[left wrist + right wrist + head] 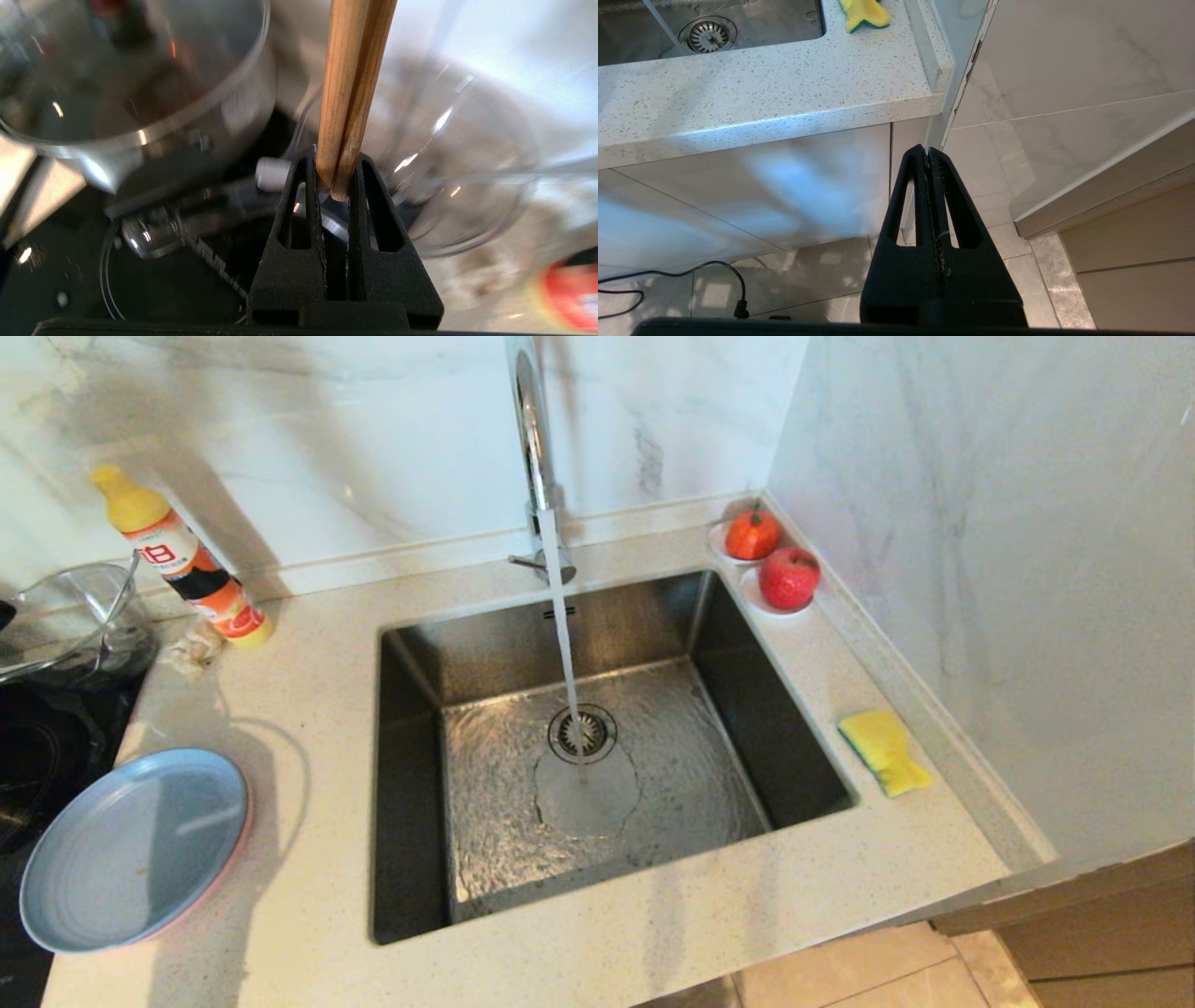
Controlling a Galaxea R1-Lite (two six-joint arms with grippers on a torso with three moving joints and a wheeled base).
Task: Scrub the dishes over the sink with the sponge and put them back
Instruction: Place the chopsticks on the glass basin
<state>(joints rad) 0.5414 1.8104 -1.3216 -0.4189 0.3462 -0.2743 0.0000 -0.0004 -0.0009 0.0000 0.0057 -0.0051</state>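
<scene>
A light blue plate (131,849) lies on the counter left of the sink (411,784), stacked on a pink plate whose rim (246,817) just peeks out. The yellow sponge (884,751) (864,14) lies on the counter right of the sink. Water runs from the faucet (532,439) onto the drain (582,733). My left gripper (334,161) is out of the head view. It is shut on a pair of wooden chopsticks (355,70) over the stove, beside a glass bowl (467,186). My right gripper (928,151) hangs shut and empty beyond the counter's front edge.
A detergent bottle (182,560) and the glass bowl (75,616) stand at the back left. Two fruits (789,577) sit on saucers at the sink's back right corner. A steel pot (140,93) and a glass lid (154,228) sit on the black stove. A wall bounds the counter's right side.
</scene>
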